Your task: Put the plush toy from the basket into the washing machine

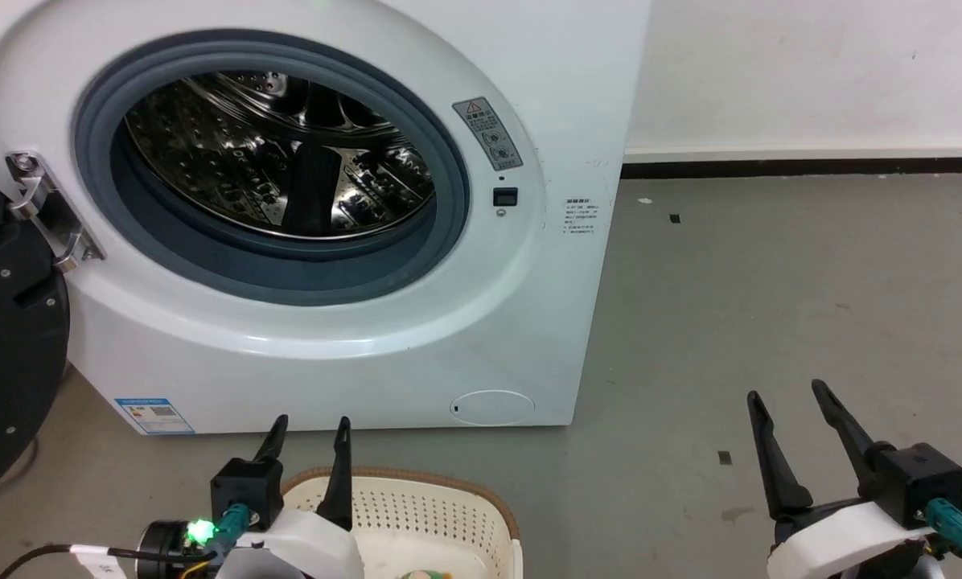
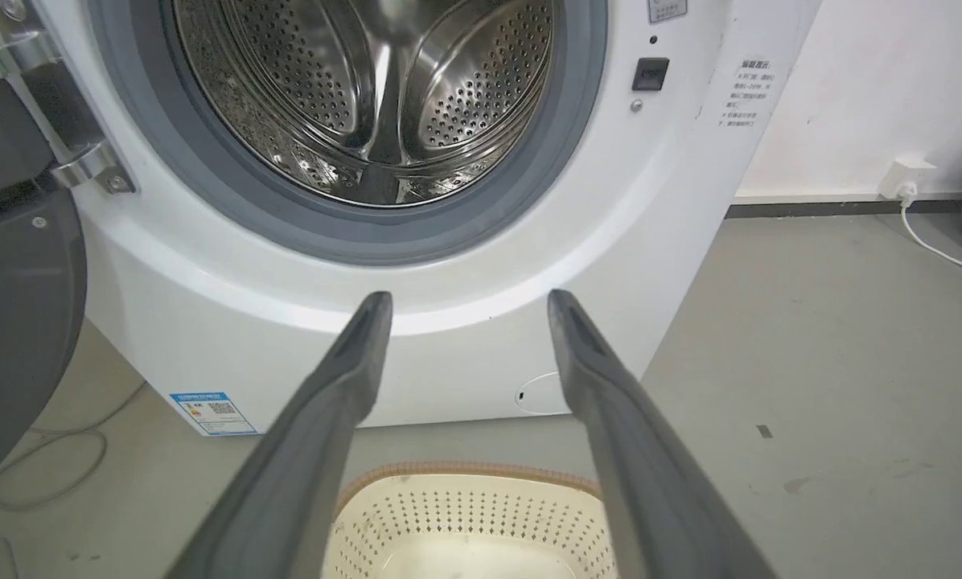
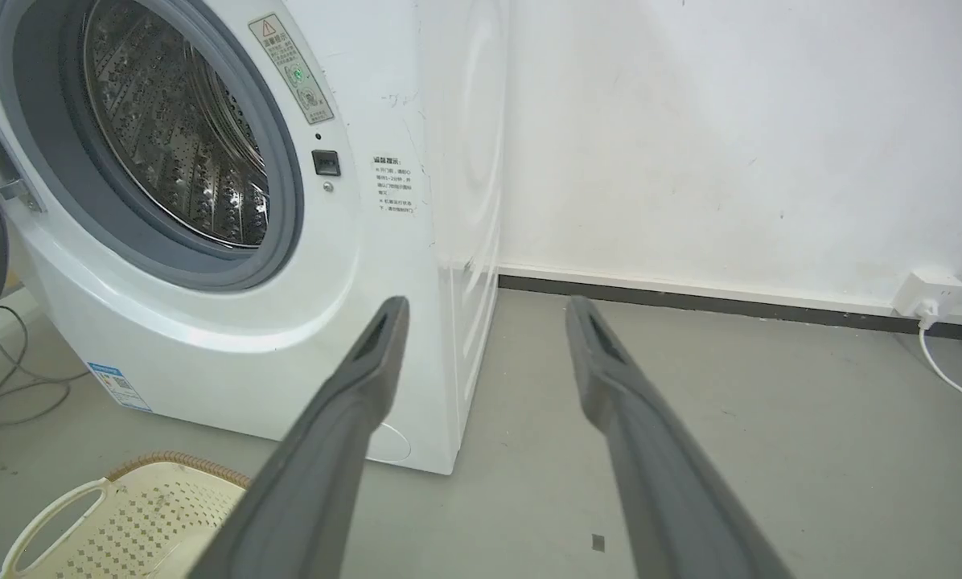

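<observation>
The white washing machine (image 1: 352, 354) stands ahead with its black door (image 1: 6, 346) swung open to the left and its steel drum (image 1: 280, 153) bare. The cream basket (image 1: 417, 503) sits on the floor in front of it. A small part of the plush toy (image 1: 425, 574) peeks out at the basket's bottom edge. My left gripper (image 1: 310, 426) hovers open over the basket's far left rim, holding nothing. My right gripper (image 1: 787, 394) is open above the bare floor at the lower right. The left wrist view looks between open fingers (image 2: 344, 378) at the basket (image 2: 465, 507) and drum (image 2: 368, 88).
The grey concrete floor (image 1: 770, 305) spreads to the right of the machine up to a white wall. A wall socket with a white cable (image 3: 927, 297) sits at the far right. Grey cables (image 3: 14, 386) lie on the floor left of the machine, under the door.
</observation>
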Controlling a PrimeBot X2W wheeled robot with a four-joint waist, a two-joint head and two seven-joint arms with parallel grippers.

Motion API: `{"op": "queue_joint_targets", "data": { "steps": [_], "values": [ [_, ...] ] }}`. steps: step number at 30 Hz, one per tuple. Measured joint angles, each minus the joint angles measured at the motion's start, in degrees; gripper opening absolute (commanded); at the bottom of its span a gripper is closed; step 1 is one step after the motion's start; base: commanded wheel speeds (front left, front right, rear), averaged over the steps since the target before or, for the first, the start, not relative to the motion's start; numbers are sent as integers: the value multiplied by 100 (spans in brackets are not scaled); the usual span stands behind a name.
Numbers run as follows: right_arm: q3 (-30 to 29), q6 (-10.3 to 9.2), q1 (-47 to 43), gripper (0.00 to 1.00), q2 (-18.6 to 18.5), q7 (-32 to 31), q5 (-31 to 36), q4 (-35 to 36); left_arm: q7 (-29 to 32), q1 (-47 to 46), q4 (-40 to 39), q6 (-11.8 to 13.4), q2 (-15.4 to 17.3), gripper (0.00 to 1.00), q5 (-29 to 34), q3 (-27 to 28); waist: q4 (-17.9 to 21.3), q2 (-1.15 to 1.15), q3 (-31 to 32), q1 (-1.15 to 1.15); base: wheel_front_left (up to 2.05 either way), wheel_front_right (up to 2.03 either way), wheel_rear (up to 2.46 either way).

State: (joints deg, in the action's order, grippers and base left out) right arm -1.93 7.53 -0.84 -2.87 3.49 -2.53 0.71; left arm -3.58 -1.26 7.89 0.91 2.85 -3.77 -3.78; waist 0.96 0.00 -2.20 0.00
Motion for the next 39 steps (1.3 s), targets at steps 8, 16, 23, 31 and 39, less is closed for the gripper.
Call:
{"op": "queue_joint_targets", "data": {
  "steps": [8,16,23,31,39],
  "values": [
    [0,0,2,100,0,92,-25,68,-77,-197,536,18,-1,100,-186,-115,58,0,-184,0,0,0,0],
    [-33,0,32,100,0,186,-102,135,-164,-464,1228,-7,2,100,-307,-219,127,0,-432,0,0,0,0],
    [-74,0,143,100,0,275,-160,190,-258,-712,1855,-57,2,100,-454,-310,197,0,-683,0,0,0,0],
    [-104,0,204,100,0,370,-224,247,-258,-1022,2585,-112,11,100,-606,-449,298,0,-980,0,0,0,0],
    [-230,0,324,100,1,454,-467,312,-248,-1376,3195,-211,98,100,-812,-510,425,0,-1296,1,0,0,0]
  ]
}}
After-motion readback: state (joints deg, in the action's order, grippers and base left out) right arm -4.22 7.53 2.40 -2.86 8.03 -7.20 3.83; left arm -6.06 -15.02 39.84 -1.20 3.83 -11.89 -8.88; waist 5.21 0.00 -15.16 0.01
